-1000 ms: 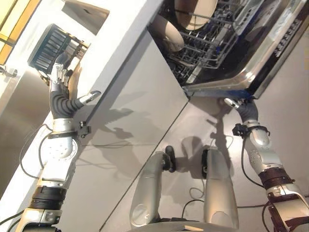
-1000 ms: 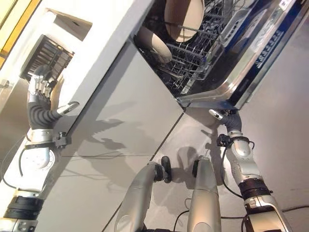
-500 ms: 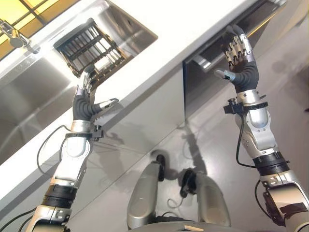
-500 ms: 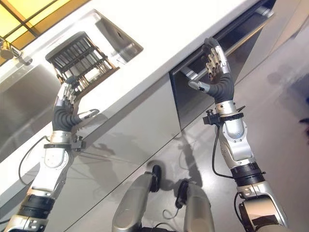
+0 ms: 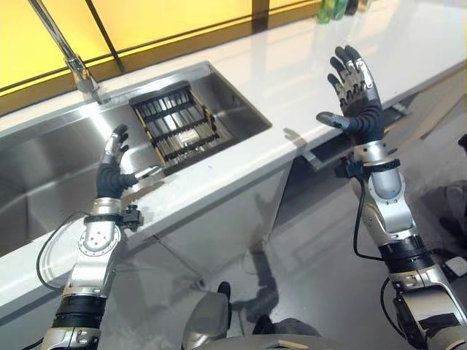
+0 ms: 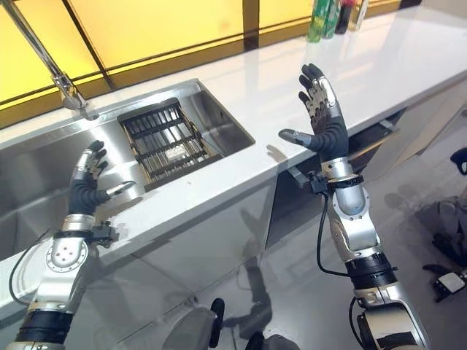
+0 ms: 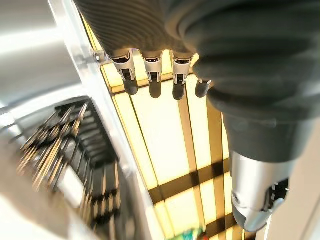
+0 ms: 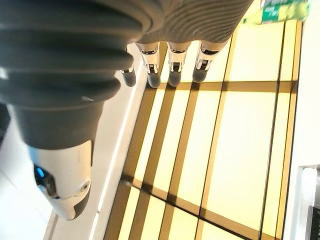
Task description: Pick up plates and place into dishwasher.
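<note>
the left hand (image 5: 111, 173) is rising over the steel sink (image 5: 44, 164) at 9 o'clock, its fingers (image 7: 152, 75) straight and relaxed, holding nothing. a black dish rack (image 5: 175, 127) is sitting inside the sink at 11 o'clock, just beside a tap (image 5: 73, 62). the white bench (image 5: 292, 80) is running toward 2 o'clock. the right hand (image 5: 354, 98) is standing up over its edge at 2 o'clock, fingers (image 8: 172, 67) spread, empty. green bottles (image 6: 325, 18) are standing at 1 o'clock. i cannot tell where the plates are.

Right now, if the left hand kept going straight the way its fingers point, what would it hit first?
Probably the yellow wall behind the sink. The open left hand points across the sink towards it, left of the rack, though depth is unclear.
</note>
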Controlling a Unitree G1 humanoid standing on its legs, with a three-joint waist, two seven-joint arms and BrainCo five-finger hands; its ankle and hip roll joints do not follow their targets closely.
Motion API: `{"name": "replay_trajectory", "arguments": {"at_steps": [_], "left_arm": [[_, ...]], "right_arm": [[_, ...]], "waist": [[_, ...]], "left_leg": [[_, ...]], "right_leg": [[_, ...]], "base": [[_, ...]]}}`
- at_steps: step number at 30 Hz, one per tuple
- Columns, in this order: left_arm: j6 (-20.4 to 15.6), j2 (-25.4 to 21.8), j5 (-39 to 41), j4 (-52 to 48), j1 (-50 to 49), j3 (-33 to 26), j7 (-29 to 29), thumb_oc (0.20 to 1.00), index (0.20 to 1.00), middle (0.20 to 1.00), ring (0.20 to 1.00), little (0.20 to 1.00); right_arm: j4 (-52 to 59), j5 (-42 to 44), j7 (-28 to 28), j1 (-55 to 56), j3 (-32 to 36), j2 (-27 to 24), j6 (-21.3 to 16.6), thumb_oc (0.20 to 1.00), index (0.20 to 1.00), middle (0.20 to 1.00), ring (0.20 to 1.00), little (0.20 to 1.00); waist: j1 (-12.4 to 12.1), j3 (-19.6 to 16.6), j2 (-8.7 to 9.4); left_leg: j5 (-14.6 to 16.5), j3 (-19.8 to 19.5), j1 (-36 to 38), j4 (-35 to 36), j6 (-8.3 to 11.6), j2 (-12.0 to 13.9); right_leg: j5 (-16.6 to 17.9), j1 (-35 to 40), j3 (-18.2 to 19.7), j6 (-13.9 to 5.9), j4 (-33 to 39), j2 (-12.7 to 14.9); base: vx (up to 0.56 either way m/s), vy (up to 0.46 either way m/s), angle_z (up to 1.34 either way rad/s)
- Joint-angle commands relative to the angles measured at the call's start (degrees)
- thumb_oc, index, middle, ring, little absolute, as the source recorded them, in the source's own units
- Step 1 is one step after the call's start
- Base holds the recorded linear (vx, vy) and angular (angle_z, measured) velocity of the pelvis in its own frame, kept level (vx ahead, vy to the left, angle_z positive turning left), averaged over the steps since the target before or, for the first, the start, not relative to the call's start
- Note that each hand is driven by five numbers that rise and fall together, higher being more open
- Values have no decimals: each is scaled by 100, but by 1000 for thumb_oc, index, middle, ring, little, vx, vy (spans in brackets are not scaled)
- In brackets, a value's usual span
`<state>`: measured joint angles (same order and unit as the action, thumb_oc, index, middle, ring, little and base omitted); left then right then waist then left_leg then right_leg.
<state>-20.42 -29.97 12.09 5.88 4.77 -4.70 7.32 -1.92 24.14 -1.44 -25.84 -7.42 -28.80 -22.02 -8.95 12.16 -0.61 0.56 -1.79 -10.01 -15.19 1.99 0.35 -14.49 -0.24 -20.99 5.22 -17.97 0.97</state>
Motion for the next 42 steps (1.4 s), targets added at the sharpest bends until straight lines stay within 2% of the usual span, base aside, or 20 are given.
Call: {"name": "replay_trajectory", "arguments": {"at_steps": [1,4,7,9,11,13,14,15,16,19,22,25,27,28,29,31,33,35,36,42], "left_arm": [[-178,-138,94,-60,73,-30,24,1000,1000,1000,1000,1000],[-221,36,346,-189,78,-37,-9,1000,1000,1000,1000,1000],[-244,222,411,-316,41,-29,172,1000,1000,1000,1000,1000],[-242,286,535,-322,53,-23,231,1000,1000,1000,1000,1000],[-226,424,624,-368,86,28,197,1000,1000,1000,1000,1000],[-208,507,684,-390,151,125,97,1000,1000,1000,1000,1000],[-192,528,786,-371,230,222,123,1000,1000,1000,1000,1000],[-197,544,841,-330,279,283,124,1000,1000,1000,1000,1000],[-221,567,882,-305,320,347,165,1000,1000,1000,1000,1000],[-142,595,933,-430,388,468,127,1000,1000,1000,1000,1000],[62,623,1200,-626,412,477,-69,1000,1000,1000,1000,1000],[45,616,1048,-617,496,617,-138,1000,1000,1000,1000,1000],[117,610,1117,-671,567,722,-89,1000,1000,1000,1000,1000],[108,627,1079,-665,592,767,-55,1000,1000,1000,1000,1000],[97,634,1088,-580,715,937,49,1000,1000,1000,1000,1000],[105,674,1009,-496,897,1169,155,1000,1000,1000,1000,1000],[19,804,861,-306,1108,1413,282,1000,1000,1000,1000,1000],[58,812,809,-253,1274,1587,387,1000,1000,1000,1000,1000],[145,839,789,-264,1297,1645,433,1000,1000,1000,1000,1000],[612,997,753,-349,1343,1780,562,1000,1000,1000,1000,1000]], "right_arm": [[631,-77,-30,54,118,80,195,1000,1000,1000,1000,1000],[963,-96,-110,115,42,133,476,1000,1000,1000,1000,1000],[1173,-35,-134,34,-185,189,825,1000,1000,1000,1000,1000],[1210,-117,-113,-8,-306,211,949,1000,1000,1000,1000,1000],[1265,-125,-129,40,-442,163,1017,1000,1000,1000,1000,1000],[1365,-74,-41,154,-518,61,1075,1000,1000,1000,1000,1000],[1327,-41,-3,207,-568,-3,1053,1000,1000,1000,1000,1000],[1240,-21,5,204,-594,-28,993,1000,1000,1000,1000,1000],[1169,29,-45,213,-601,-32,954,1000,1000,1000,1000,1000],[1085,-45,64,251,-577,-15,933,1000,1000,1000,1000,1000],[1018,-130,448,328,-472,128,892,1000,1000,1000,1000,1000],[1141,-215,573,622,-344,272,805,1000,1000,1000,1000,1000],[1204,-163,648,855,-276,273,697,1000,1000,1000,1000,1000],[1183,-167,687,903,-277,285,642,1000,1000,1000,1000,1000],[1155,-94,809,1059,-238,233,532,1000,1000,1000,1000,1000],[1106,51,879,1204,-147,115,405,1000,1000,1000,1000,1000],[957,107,947,1155,-110,85,326,1000,1000,1000,1000,1000],[903,140,1019,1141,-71,75,268,1000,1000,1000,1000,1000],[895,172,1035,1129,-26,73,309,1000,1000,1000,1000,1000],[732,139,1130,806,2,262,640,1000,1000,1000,1000,1000]], "waist": [[-36,-399,21],[-81,-426,31],[-227,-396,5],[-271,-369,-7],[-221,-319,9],[-14,-289,67],[173,-302,115],[270,-310,161],[282,-337,169],[171,-444,182],[55,-542,244],[105,-607,235],[195,-634,235],[235,-654,229],[400,-643,347],[537,-685,452],[730,-685,490],[952,-656,442],[1005,-664,430],[924,-856,415]], "left_leg": [[59,-70,305,576,149,70],[-65,-139,229,604,242,130],[-442,-403,75,744,367,188],[-572,-312,5,788,412,271],[-665,239,-118,573,435,446],[-636,1237,-107,206,412,776],[-609,1985,12,45,375,1082],[-418,2330,155,58,297,1145],[-368,2418,183,92,259,1105],[-130,2341,154,64,129,971],[307,2297,155,32,-173,694],[491,2230,348,198,-512,411],[505,2049,415,300,-594,268],[459,1970,424,373,-573,263],[449,1723,352,345,-488,115],[389,1347,197,266,-366,-30],[394,1074,383,413,-211,-44],[471,848,626,669,-153,19],[459,784,669,744,-170,22],[290,760,993,1212,51,248]], "right_leg": [[105,501,284,-348,227,223],[101,603,316,-302,350,135],[115,722,401,-286,516,27],[139,770,346,-299,580,37],[201,806,118,-322,629,128],[282,830,-237,-358,660,294],[312,853,-491,-383,653,408],[280,879,-590,-427,604,481],[259,918,-631,-462,570,519],[210,1005,-708,-553,399,652],[331,984,-721,-739,-141,916],[1064,644,-562,-1066,-1539,1277],[1305,339,-105,-1183,-2081,1285],[1341,256,51,-1163,-1915,1148],[976,195,472,-1092,-1158,741],[851,197,728,-972,-197,538],[1332,-93,1011,-1070,430,880],[1453,-263,1462,-1245,893,935],[1466,-257,1635,-1289,868,833],[1549,165,1313,-1359,1590,919]], "base": [[-57,-9,5],[-62,-13,2],[-8,2,-1],[-46,36,-13],[-85,77,1],[-91,98,38],[-34,120,71],[17,146,94],[89,141,106],[128,127,92],[118,133,82],[123,157,99],[94,50,109],[88,-146,110],[91,-178,93],[89,-205,95],[48,-263,81],[33,-241,75],[7,-145,106],[17,-111,65]]}}
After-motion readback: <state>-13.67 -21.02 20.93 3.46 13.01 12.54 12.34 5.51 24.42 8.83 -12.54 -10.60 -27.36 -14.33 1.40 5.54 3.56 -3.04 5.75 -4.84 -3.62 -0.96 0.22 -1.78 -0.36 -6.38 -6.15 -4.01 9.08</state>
